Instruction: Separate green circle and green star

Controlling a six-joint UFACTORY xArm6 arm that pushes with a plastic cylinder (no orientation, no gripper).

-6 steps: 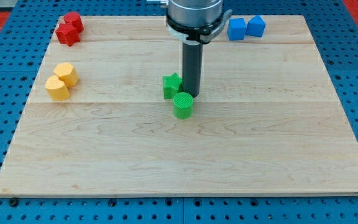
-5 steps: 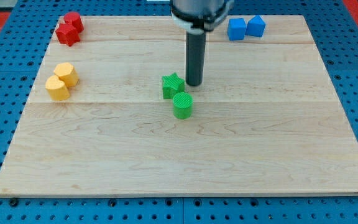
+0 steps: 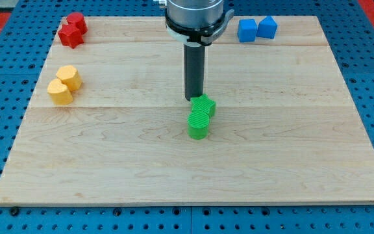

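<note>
On the board — two green blocks, touching — my tip just above.

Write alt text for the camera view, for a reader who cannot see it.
My tip sits just above and left of two green blocks that touch mid-board: the green star behind, the green circle in front. On the wooden board, two red blocks sit top left, two yellow blocks at left and two blue blocks top right.
</note>
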